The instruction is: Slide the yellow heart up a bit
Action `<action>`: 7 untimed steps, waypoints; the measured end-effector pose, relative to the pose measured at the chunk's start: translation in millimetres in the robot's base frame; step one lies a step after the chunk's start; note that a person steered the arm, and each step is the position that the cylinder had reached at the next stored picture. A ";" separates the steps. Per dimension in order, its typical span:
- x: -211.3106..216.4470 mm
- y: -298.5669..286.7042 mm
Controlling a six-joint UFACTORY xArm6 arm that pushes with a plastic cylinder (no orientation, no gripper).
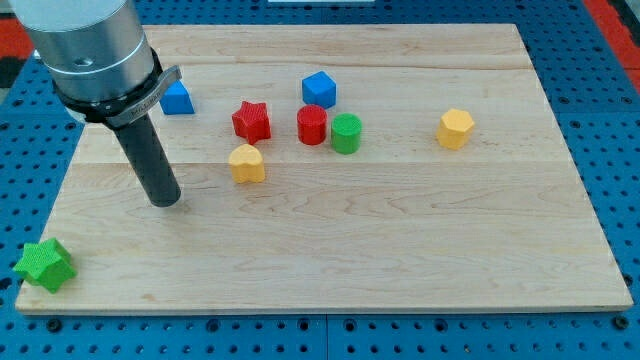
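The yellow heart [246, 163] lies on the wooden board [400, 250], left of centre, just below the red star [251, 121]. My tip [165, 201] rests on the board to the left of the yellow heart and slightly lower, about a block's width and a half away from it, not touching it. The rod rises up and to the left into the grey arm housing at the view's top left.
A blue triangular block [177, 98] sits by the arm. A red cylinder [311, 125], a green cylinder [346, 133] and a blue cube [318, 90] cluster right of the red star. A yellow hexagon [455, 128] is at the right. A green star [45, 265] is at the bottom-left corner.
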State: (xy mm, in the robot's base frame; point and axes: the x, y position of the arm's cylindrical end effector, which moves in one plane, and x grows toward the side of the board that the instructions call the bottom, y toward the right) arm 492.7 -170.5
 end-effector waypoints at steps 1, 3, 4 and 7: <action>0.0 2.1; 0.0 8.5; 0.0 20.0; -54.3 145.9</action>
